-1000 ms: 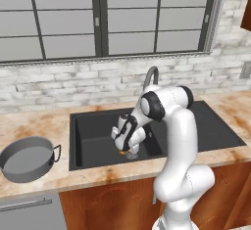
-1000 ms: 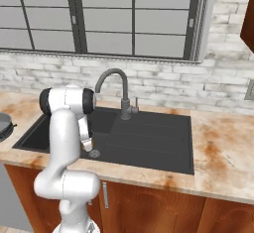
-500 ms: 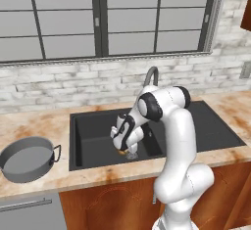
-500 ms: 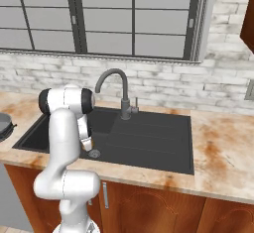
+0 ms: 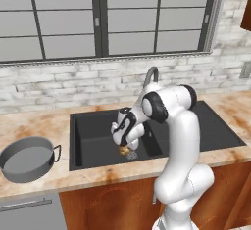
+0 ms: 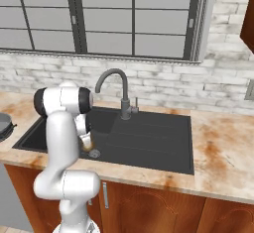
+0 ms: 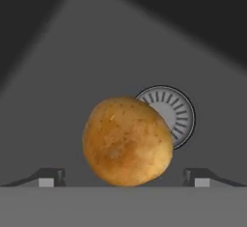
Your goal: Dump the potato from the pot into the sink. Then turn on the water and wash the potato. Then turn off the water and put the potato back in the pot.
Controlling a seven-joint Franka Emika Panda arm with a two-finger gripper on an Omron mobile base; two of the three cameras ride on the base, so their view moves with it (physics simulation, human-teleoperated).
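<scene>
The hand (image 7: 123,177) hangs spread wide, its tips on either side of the potato (image 7: 127,140), not pinching it. The potato lies on the sink (image 5: 93,146) floor, against the round slotted metal drain (image 7: 171,115). Firm, rounded and probably slick-skinned, it should be gripped across its middle. Farther left, the grey metal pot (image 5: 27,158) sits on the speckled stone tabletop (image 5: 44,124).

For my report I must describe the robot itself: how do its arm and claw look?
The arm is glossy white, built of rounded tube segments with dark rings at the joints. The claw has two small dark finger tips with pale pads. No cables are visible, but the white hand has dark markings.
</scene>
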